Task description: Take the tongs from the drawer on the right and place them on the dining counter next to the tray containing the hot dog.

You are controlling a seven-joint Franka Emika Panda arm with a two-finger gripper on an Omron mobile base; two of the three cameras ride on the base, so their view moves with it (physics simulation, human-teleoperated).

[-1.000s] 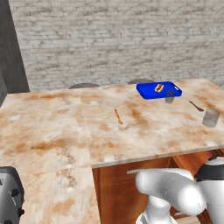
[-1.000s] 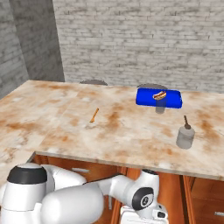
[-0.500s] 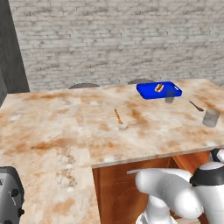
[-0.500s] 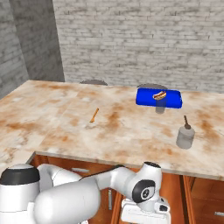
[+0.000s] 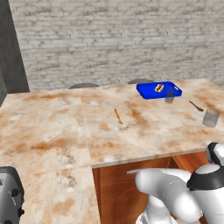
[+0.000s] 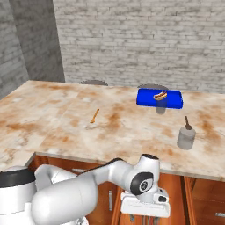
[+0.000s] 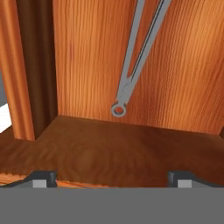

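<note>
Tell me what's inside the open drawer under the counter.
In the hand view, the tongs lie on the wooden floor of the drawer, ring end toward the camera. Their far tips run past the picture's top edge, so the rest of the drawer can't be seen.

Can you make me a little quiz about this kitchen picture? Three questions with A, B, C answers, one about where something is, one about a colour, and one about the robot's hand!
1. Where are the tongs?
A. Lying in the wooden drawer
B. In the tray
C. Held in the gripper

2. What colour is the tray with the hot dog?
A. Red
B. Blue
C. Green

3. How is the gripper?
A. Shut on the tongs
B. Shut on nothing
C. Open and empty

Answers:
1 A, the hand view shows them flat on the drawer's wood.
2 B, it is bright blue on the dining counter.
3 C, its fingertips stand far apart, short of the tongs.
</note>
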